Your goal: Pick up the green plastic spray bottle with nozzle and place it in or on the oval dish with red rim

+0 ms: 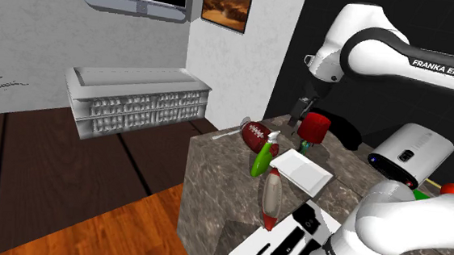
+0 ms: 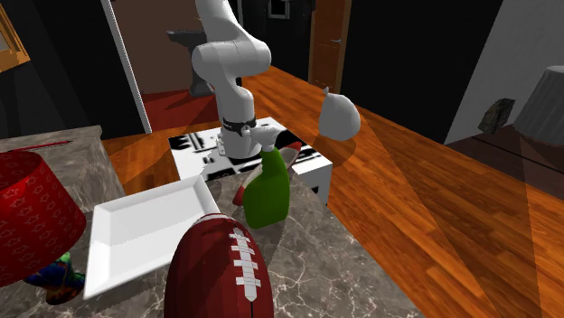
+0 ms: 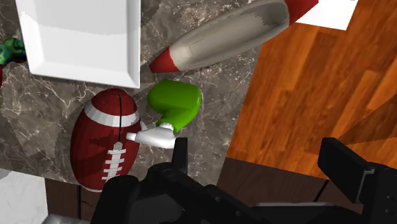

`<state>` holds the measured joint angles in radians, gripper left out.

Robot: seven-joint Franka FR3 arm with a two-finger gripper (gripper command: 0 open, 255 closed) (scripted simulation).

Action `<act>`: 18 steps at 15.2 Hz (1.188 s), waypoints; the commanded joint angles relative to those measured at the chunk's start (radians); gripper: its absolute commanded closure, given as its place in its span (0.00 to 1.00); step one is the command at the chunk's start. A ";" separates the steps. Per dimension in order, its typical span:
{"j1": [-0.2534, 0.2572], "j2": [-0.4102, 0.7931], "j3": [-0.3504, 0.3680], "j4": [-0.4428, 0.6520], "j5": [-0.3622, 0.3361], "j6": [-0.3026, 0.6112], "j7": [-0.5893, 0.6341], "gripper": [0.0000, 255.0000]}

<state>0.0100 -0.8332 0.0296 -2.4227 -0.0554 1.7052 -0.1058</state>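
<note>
While gripper (image 3: 254, 151) hangs w/ fingers apart, nothing betw. them, the marble counter (image 1: 214, 178) carries 1 spray bottle (image 3: 177, 102), 1 football (image 3: 105, 143), 1 white plate (image 3: 83, 38) & 1 oval dish (image 3: 229, 35). Bottle: glossy green body, white nozzle, upright near counter edge, betw. football & dish, nozzle toward football. Dish: grey, red ends.

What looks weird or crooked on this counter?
The oval dish looks odd: one red end pokes out past the marble counter's edge, above the wood floor. Nothing looks spilled or broken.
</note>
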 commanded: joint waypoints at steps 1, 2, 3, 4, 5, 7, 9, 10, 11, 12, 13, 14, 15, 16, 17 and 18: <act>0.000 0.000 0.000 0.000 0.000 0.000 0.000 0.00; 0.013 -0.024 -0.044 -0.039 -0.006 0.030 -0.075 0.00; 0.027 -0.044 -0.091 -0.075 -0.014 0.060 -0.149 0.00; 0.040 -0.059 -0.138 -0.106 -0.024 0.088 -0.225 0.00; 0.053 -0.069 -0.188 -0.133 -0.033 0.116 -0.301 0.00; 0.078 -0.075 -0.291 -0.175 -0.053 0.170 -0.456 0.00; 0.109 -0.060 -0.399 -0.200 -0.071 0.221 -0.614 0.00; 0.128 -0.045 -0.455 -0.206 -0.078 0.245 -0.694 0.00; 0.150 -0.026 -0.512 -0.207 -0.084 0.268 -0.774 0.00; 0.176 -0.003 -0.570 -0.204 -0.088 0.290 -0.855 0.00; 0.206 0.024 -0.630 -0.197 -0.088 0.310 -0.937 0.00; 0.241 0.054 -0.690 -0.186 -0.086 0.328 -1.020 0.00; 0.281 0.086 -0.753 -0.171 -0.081 0.345 -1.104 0.00; 0.326 0.121 -0.817 -0.153 -0.071 0.359 -1.188 0.00; 0.378 0.158 -0.884 -0.131 -0.058 0.371 -1.274 0.00; 0.437 0.195 -0.953 -0.106 -0.041 0.380 -1.360 0.00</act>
<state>0.3856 -0.6863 -0.8433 -2.5479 -0.1116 2.0584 -1.3586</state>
